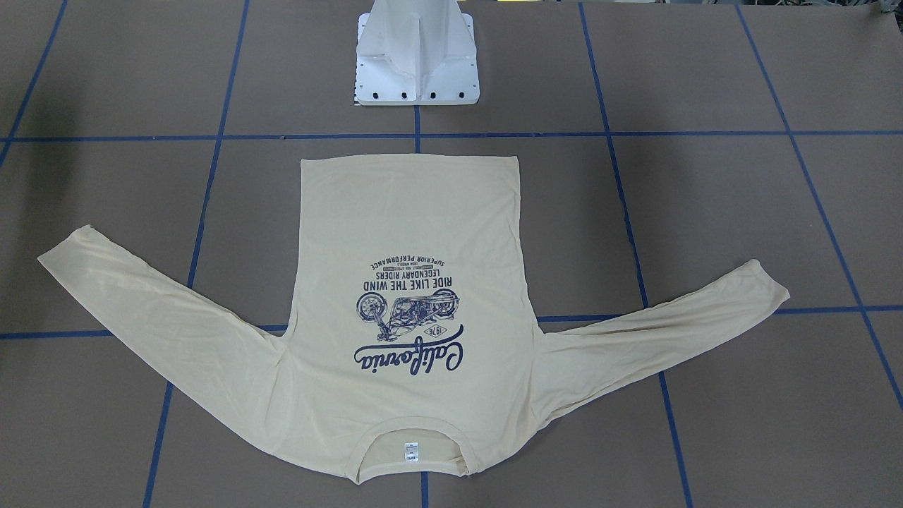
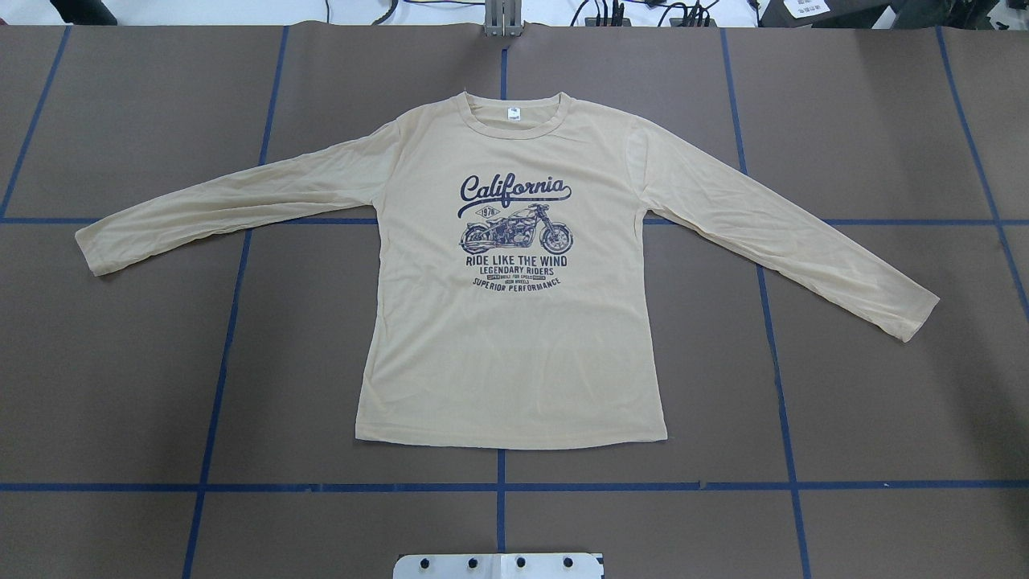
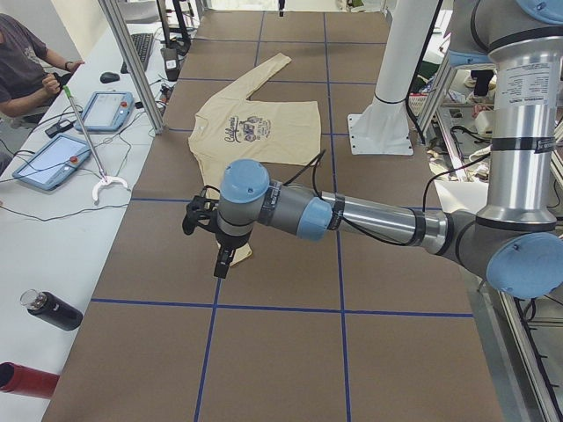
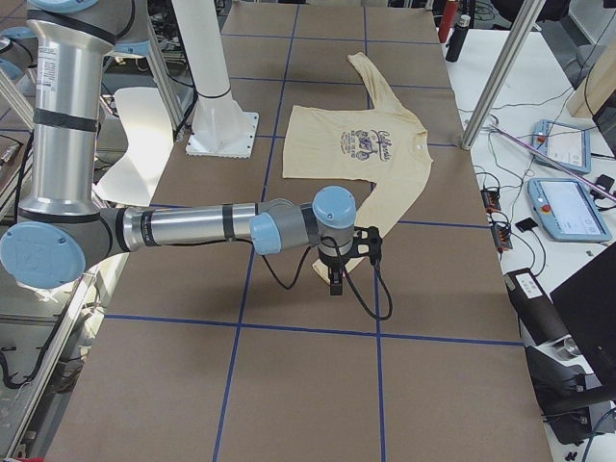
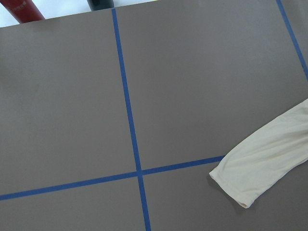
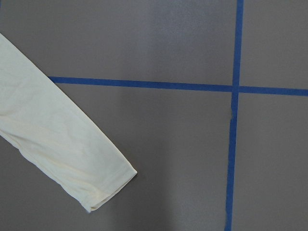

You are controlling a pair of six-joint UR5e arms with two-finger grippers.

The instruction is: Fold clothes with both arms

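At the left, the black two-finger left gripper (image 3: 223, 262) hangs near one cuff (image 2: 92, 249); I cannot tell whether its fingers are parted. The pale cream-yellow, thin long-sleeved T-shirt (image 2: 514, 354) lies flat at the centre of the brown table (image 2: 161, 362). It looks light and limp, so pinch the cuffs. The right gripper (image 4: 334, 285) hangs near the far-right cuff, and its fingers are equally unclear.

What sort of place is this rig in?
Probably a robotics lab or data-collection cell: a table gridded with blue tape, teach pendants laid out alongside it, and an operator seated there.
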